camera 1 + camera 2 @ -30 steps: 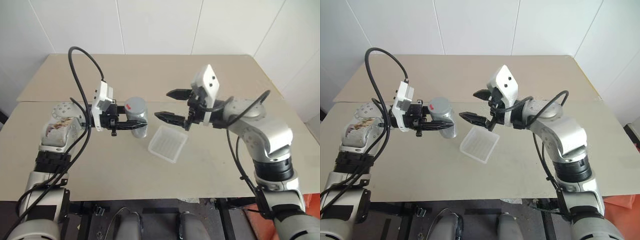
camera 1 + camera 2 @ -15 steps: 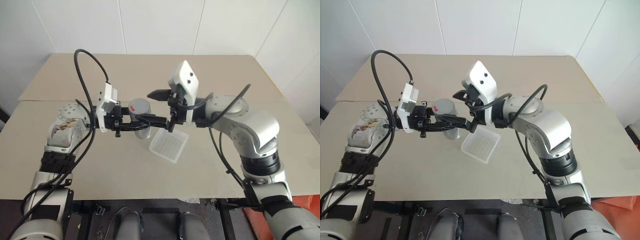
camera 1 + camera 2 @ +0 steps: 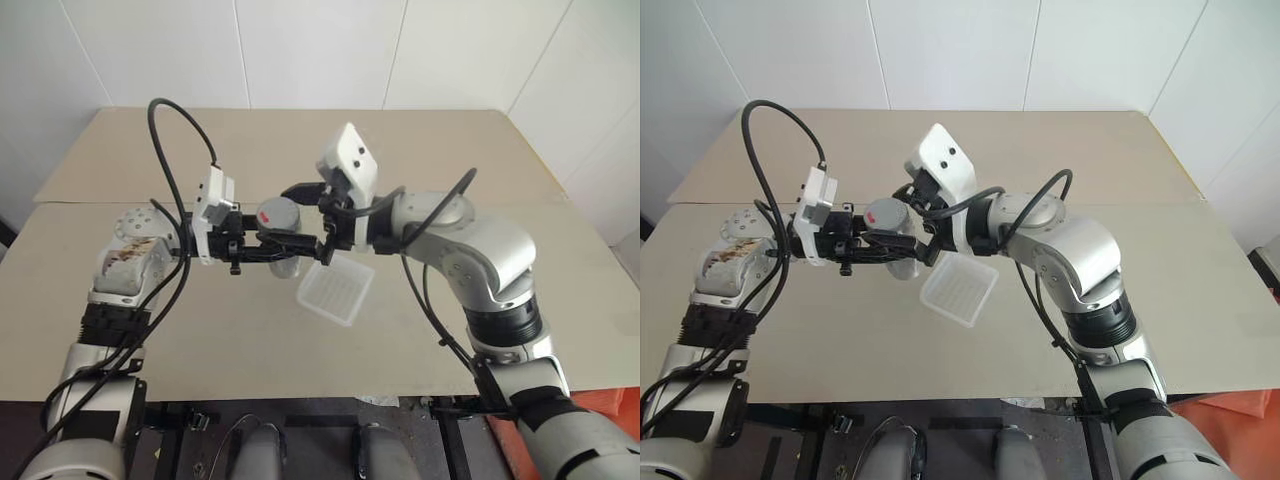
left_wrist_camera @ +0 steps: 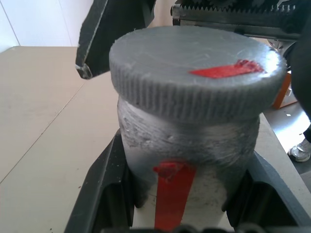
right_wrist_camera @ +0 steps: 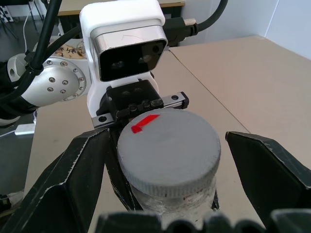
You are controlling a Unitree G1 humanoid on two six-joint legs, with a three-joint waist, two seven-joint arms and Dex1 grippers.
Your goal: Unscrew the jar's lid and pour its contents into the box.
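My left gripper (image 3: 272,248) is shut on the jar (image 4: 187,160), a whitish jar with a red strip down its side, and holds it upright above the table. The grey lid (image 3: 279,213) sits on the jar and has a red mark on top. My right gripper (image 3: 287,216) is open, one finger (image 5: 73,179) on each side of the lid (image 5: 167,150), with a gap showing on both sides. The box (image 3: 336,288), a translucent white tray, lies on the table just below and to the right of the jar. The contents are hidden inside the jar.
The beige table (image 3: 450,330) has a seam running across it behind the arms and open surface on all sides of the box. A white wall stands behind the far edge. Black cables loop above my left wrist (image 3: 165,120).
My right gripper has swung left from beside the box to the jar, so its open fingers now straddle the lid. The left gripper and jar have shifted slightly to the right.
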